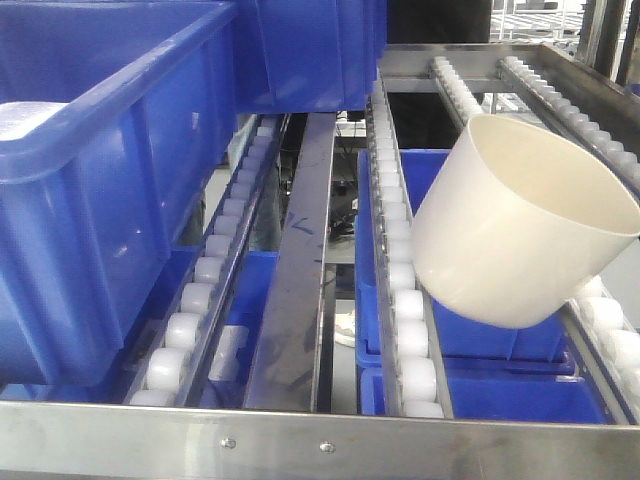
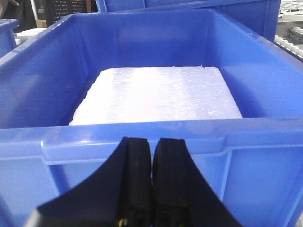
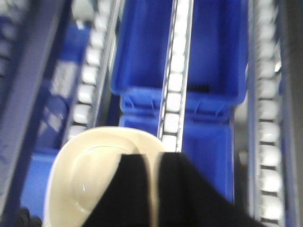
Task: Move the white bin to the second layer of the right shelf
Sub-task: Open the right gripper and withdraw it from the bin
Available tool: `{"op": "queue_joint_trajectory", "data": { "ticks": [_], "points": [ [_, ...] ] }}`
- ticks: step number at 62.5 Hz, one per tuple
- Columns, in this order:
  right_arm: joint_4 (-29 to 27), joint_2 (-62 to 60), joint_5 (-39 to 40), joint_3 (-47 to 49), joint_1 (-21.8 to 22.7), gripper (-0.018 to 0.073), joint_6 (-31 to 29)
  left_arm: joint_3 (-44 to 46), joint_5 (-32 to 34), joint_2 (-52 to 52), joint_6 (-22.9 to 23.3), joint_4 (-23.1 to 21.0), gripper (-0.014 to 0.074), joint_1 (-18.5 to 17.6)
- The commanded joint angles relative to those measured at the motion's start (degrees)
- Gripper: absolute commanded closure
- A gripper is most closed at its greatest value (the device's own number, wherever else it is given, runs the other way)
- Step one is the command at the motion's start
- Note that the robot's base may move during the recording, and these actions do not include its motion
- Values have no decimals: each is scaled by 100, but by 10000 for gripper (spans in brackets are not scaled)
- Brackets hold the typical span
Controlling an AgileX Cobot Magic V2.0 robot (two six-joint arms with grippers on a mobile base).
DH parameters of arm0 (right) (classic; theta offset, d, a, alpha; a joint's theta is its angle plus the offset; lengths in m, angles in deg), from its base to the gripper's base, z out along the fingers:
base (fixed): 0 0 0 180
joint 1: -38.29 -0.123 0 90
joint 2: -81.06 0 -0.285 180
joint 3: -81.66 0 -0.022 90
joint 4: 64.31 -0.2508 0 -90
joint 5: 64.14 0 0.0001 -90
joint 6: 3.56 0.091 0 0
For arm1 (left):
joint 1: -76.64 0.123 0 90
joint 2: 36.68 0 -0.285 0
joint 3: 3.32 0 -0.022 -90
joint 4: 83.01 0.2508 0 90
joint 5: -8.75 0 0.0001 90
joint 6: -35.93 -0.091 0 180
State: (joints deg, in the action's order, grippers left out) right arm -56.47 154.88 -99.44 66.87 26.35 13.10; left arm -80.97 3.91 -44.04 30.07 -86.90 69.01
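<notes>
Right gripper (image 3: 154, 189) pinches the white bin (image 1: 520, 230) rim, fingers nearly together.

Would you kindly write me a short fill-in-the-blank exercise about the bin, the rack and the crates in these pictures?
1. The white bin is tilted above rails of small white ____.
2. Through the rack below the bin, crates of the colour ____ are visible.
3. In the left wrist view, the blue crate holds a flat slab of the colour ____.
4. The jaws of the left gripper are ____.

Missing words: rollers; blue; white; shut
</notes>
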Motion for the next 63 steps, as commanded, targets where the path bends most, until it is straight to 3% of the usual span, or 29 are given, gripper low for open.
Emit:
{"op": "queue_joint_trajectory", "data": {
  "ticks": [1, 11, 30, 48, 63],
  "points": [
    [124, -695, 516, -128, 18, 491, -2, -211, 483, 80, 15, -35, 512, -16],
    [124, -1700, 814, -859, 115, 509, -2, -211, 483, 80, 15, -35, 512, -16],
    [124, -3459, 1297, -2458, 822, 511, -2, -211, 483, 80, 15, -35, 512, -16],
    [62, -4406, 2147, -3445, 858, 511, -2, -211, 483, 80, 15, -35, 512, -16],
    [62, -4500, 2503, -3564, 858, 511, -2, -211, 483, 80, 15, -35, 512, -16]
  ]
}}
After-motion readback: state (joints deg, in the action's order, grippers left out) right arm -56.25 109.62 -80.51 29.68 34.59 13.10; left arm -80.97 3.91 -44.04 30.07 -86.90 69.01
